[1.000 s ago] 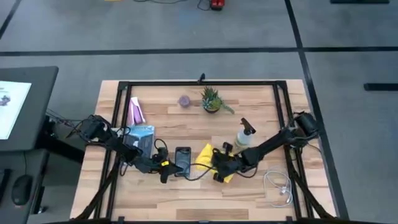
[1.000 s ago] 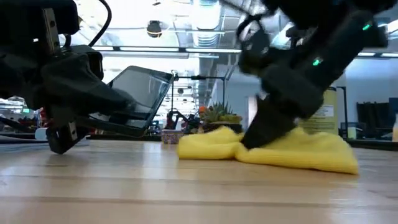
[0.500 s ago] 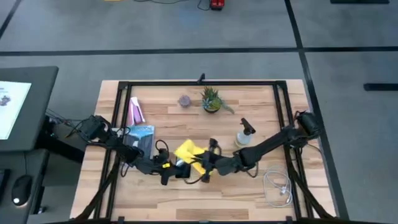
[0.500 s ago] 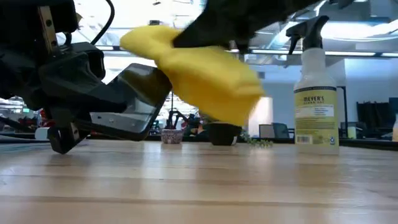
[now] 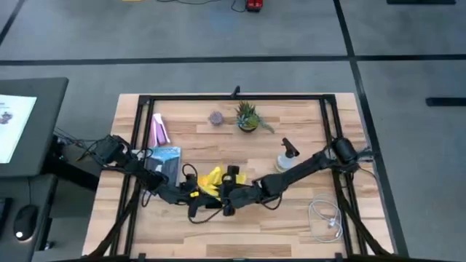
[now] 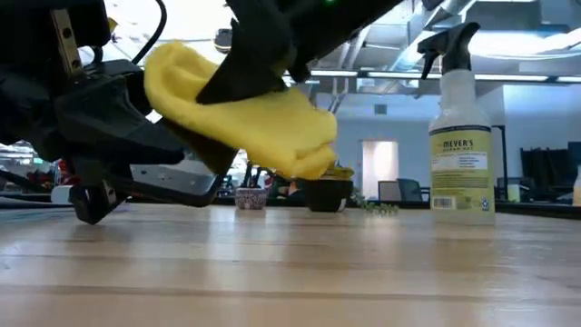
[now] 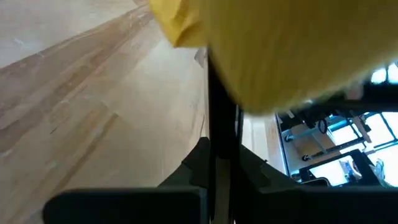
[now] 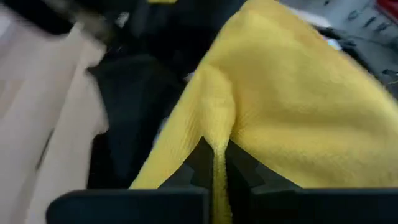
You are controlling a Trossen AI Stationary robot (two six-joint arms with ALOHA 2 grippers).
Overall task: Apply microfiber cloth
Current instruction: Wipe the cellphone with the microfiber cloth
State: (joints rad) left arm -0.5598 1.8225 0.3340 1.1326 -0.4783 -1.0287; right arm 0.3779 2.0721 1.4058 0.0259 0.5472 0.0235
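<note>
Yellow, soft and nappy, the microfiber cloth (image 6: 245, 113) hangs bunched in thick rounded folds off the table, pinched in the right gripper (image 5: 227, 191) w/ fingers clenched on a fold; right wrist view shows the fabric ridge squeezed between its two dark fingers (image 8: 200, 158). From above, cloth (image 5: 212, 180) sits at the table's front-centre, just over the black smartphone (image 6: 172, 177), a thin flat glossy slab tilted up off the wood. Left gripper (image 5: 195, 198) is right beside it, clamped on the phone's edge; left wrist view has the slim dark edge (image 7: 219, 134) running between its fingers, cloth (image 7: 292, 53) draped above. Wood table (image 5: 291, 225): pale planks, visible grain, black metal frame. Farther right, clear plastic spray bottle (image 6: 459, 136) w/ yellow label stands upright, apart from cloth. Small spiky potted plant (image 5: 247, 116) near the back edge.
</note>
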